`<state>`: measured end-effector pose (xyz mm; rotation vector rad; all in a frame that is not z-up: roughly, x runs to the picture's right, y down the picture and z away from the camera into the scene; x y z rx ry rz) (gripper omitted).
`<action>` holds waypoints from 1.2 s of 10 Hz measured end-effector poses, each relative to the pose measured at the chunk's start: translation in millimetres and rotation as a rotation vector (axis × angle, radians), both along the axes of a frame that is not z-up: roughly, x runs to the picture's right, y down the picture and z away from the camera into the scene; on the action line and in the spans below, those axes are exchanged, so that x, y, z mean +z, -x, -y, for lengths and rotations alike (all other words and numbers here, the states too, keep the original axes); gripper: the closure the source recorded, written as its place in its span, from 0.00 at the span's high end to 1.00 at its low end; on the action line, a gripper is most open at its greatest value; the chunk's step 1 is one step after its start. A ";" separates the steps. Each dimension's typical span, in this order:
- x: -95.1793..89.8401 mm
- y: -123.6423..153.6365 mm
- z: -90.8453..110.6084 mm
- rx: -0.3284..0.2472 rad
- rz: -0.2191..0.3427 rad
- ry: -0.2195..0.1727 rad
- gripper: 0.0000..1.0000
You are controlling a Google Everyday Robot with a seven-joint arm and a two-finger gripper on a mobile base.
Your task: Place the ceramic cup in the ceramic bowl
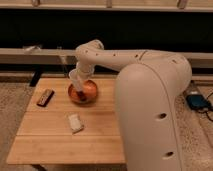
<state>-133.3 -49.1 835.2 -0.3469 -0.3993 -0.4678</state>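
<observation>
— Claw (78, 86)?
— Down over the ceramic bowl (83, 93), near the tabletop's (65, 140) far edge, gripping the ceramic cup (76, 78).
— Cup?
— Just above the bowl's inside, tilted.
</observation>
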 end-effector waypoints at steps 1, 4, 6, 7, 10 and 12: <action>3.5 -2.8 0.2 0.013 -0.014 0.003 0.00; 18.2 -17.5 -0.2 0.042 -0.074 0.012 0.16; 28.5 -25.3 -0.9 0.053 -0.109 0.020 0.36; 32.5 -27.3 -1.2 0.059 -0.119 0.024 0.47; 43.5 -34.9 -3.7 0.069 -0.140 0.043 0.77; 48.0 -34.3 -7.8 0.060 -0.142 0.058 0.80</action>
